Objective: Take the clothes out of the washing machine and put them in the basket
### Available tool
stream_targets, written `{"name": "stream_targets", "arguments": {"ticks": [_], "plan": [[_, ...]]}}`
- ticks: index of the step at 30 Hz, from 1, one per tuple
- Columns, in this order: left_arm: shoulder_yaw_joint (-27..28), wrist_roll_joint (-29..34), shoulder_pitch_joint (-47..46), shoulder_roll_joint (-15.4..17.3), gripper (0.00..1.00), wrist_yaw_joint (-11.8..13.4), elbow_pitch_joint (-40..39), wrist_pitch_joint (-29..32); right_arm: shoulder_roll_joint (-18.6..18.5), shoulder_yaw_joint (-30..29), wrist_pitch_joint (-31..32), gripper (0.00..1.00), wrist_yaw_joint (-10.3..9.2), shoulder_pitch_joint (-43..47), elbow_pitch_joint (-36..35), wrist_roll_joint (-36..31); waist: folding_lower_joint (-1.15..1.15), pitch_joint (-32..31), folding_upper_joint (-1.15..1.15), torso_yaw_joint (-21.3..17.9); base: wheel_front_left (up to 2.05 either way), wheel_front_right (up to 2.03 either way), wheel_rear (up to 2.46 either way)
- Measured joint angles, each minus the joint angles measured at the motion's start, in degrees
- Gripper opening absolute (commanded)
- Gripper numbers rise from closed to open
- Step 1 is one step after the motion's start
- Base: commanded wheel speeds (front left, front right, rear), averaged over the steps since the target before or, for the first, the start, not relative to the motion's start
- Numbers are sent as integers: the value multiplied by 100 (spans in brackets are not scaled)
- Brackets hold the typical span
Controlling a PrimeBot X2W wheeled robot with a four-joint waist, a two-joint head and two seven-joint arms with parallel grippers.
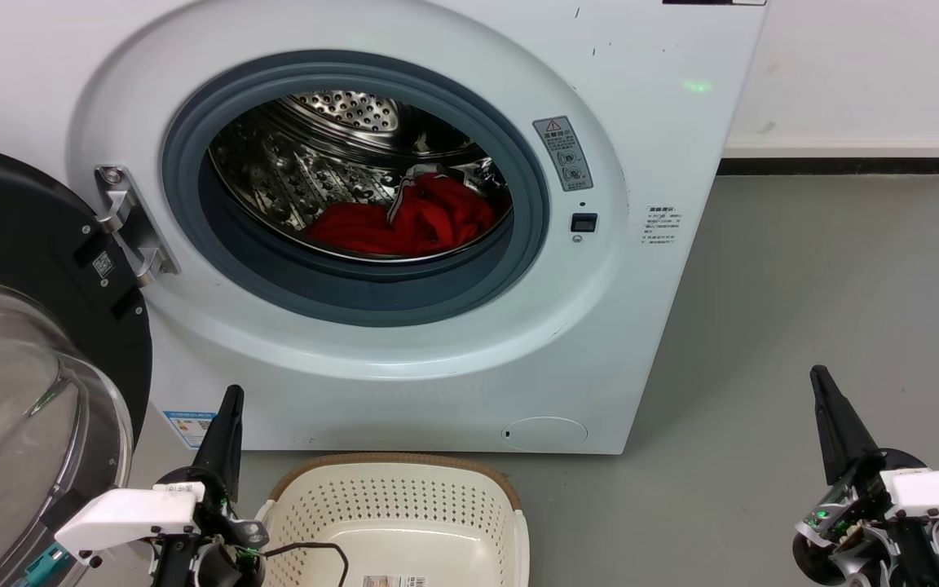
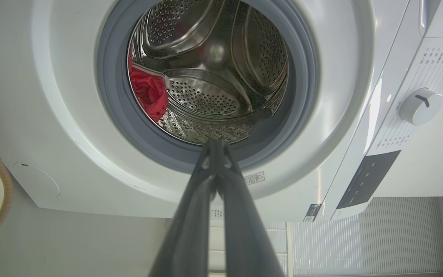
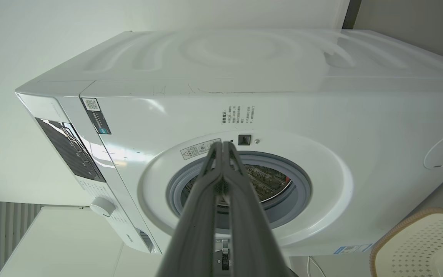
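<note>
The white washing machine (image 1: 665, 147) stands before me with its round glass door (image 1: 21, 391) swung open to the left. Red clothes (image 1: 412, 224) lie low in the steel drum (image 1: 306, 155), a white band showing on them; the left wrist view catches them too as a red bunch (image 2: 149, 92). The cream basket (image 1: 396, 497) with a brown rim sits on the floor below the door opening. My left gripper (image 1: 231, 395) is shut and empty beside the basket's left side. My right gripper (image 1: 818, 375) is shut and empty, low at the right.
Grey floor (image 1: 804, 285) stretches to the right of the machine up to a white wall with a dark skirting (image 1: 844, 163). The open door takes up the space at my left. A black cable (image 1: 315, 548) runs over the basket's near left corner.
</note>
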Motion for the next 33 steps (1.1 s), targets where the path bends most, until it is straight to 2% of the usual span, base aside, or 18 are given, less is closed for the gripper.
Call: {"name": "stream_targets", "arguments": {"ticks": [22, 23, 33], "plan": [[0, 0, 0, 0, 0, 0, 0, 0, 0, 0, 0, 0, 0, 0, 0, 0, 0, 0, 0, 0, 0, 0, 0], [-4, 0, 9, -1, 100, 0, 23, -1, 0, 0, 0, 100, 1, 10, 19, 1, 0, 0, 0, 0, 0, 0, 0], [-38, 203, 249, -24, 100, 3, 107, -180, 8, 9, -175, 100, -1, 253, 214, -182, 0, 3, 0, 1, 0, 0, 0]]}}
